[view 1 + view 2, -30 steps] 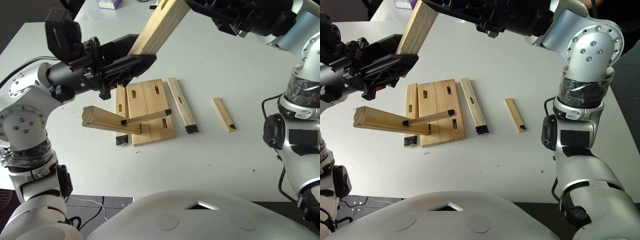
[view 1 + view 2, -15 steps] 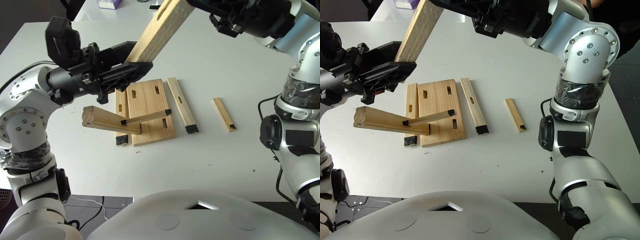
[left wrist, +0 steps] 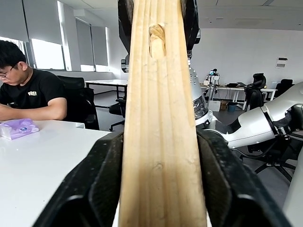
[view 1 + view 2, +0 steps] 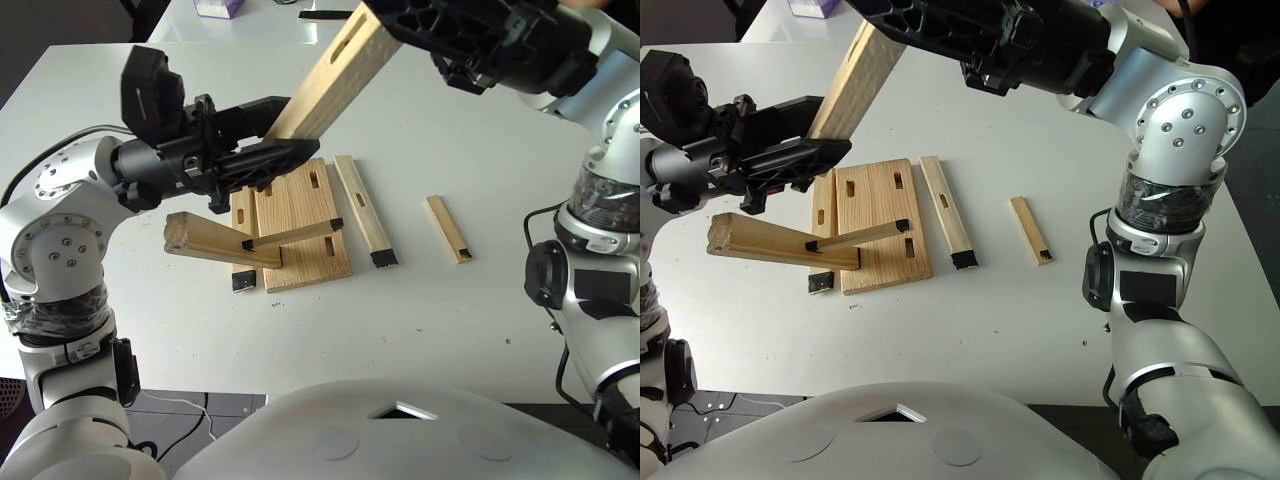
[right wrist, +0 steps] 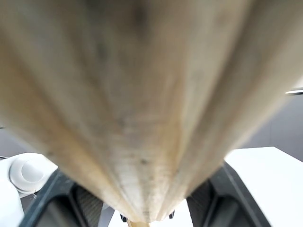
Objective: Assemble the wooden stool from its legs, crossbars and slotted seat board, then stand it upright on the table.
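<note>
Table (image 4: 450, 330) surface, white: the held leg (image 4: 330, 85) hangs tilted above it, with its lower end over the far edge of the seat board (image 4: 300, 225). The left gripper (image 4: 283, 132) clamps that end and the right gripper (image 4: 395, 30) is closed on the upper end. Within 1 s both arms shifted the leg toward the board, and the left gripper's release of the leg to the right gripper likely follows. 1 leg-and-crossbar subassembly (image 4: 210, 240) rests on the board's near-left corner. 1 loose leg (image 4: 362, 210) and 1 short crossbar (image 4: 447, 230) lie toward the right edge.
</note>
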